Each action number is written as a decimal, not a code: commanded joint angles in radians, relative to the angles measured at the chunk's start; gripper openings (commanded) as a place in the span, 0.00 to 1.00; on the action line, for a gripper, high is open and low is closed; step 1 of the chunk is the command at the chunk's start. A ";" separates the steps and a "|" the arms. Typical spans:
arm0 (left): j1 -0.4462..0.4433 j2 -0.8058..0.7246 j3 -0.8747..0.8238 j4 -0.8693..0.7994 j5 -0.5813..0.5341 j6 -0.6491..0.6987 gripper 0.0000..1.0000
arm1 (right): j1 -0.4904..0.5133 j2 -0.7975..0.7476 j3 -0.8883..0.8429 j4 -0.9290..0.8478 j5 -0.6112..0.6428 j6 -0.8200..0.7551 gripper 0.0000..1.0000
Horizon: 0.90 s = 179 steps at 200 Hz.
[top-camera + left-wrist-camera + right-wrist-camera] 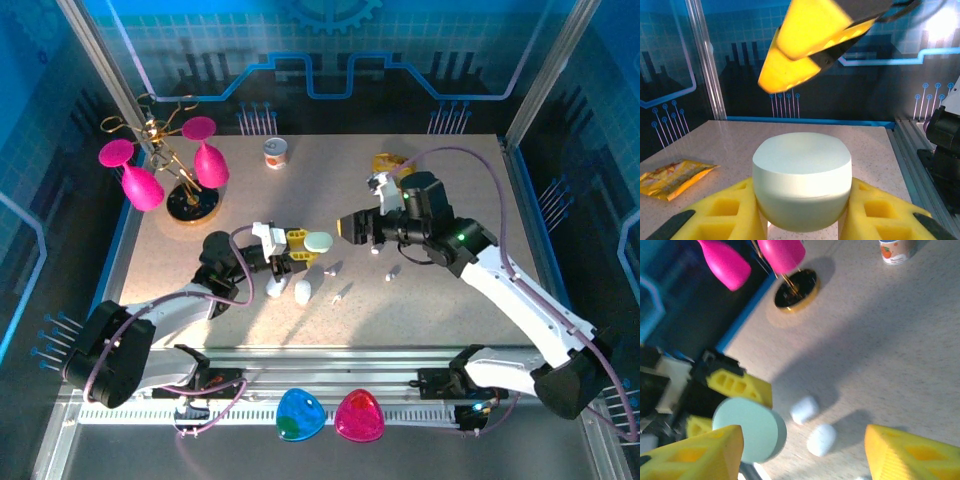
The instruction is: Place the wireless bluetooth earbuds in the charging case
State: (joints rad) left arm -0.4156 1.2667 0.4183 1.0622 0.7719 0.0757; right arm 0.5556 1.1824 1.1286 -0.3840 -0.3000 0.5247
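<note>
The pale-green charging case (pixel 801 175) is found pinched in the left gripper (pixel 801 222). The right gripper (pixel 805 460) stands spread and empty, just right of the case. The earbuds (pixel 331 270) lie scattered on the table (pixel 450 190), near-right of the case, closest to the right arm.

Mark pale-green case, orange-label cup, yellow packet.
pale-green case (pixel 801 172), left wrist view, front wall.
orange-label cup (pixel 275 156), top external view, label.
yellow packet (pixel 675 177), left wrist view, middle of wrapper.

No readable text, cup (pixel 275 153) label blurred, yellow packet (pixel 672 177) print illegible
</note>
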 commanded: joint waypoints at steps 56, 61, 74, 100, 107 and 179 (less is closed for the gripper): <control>-0.011 0.037 0.054 0.140 -0.088 -0.025 0.19 | -0.043 0.081 -0.296 0.762 -0.416 0.715 0.61; -0.012 0.041 0.055 0.146 -0.089 -0.030 0.19 | -0.042 0.085 -0.304 0.776 -0.419 0.729 0.60; -0.015 0.046 0.053 0.156 -0.092 -0.035 0.19 | -0.041 0.099 -0.327 0.817 -0.422 0.763 0.58; -0.020 0.042 0.045 0.154 -0.107 -0.034 0.19 | -0.034 0.133 -0.365 0.939 -0.437 0.850 0.56; -0.020 0.041 0.045 0.152 -0.112 -0.031 0.19 | -0.029 0.145 -0.370 0.978 -0.442 0.873 0.56; -0.031 0.066 0.041 0.147 -0.141 -0.016 0.19 | -0.016 0.219 -0.409 1.164 -0.451 1.006 0.24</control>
State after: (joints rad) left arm -0.4339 1.3235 0.4389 1.1603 0.6456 0.0517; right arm 0.5316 1.3869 0.7406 0.6926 -0.7288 1.4780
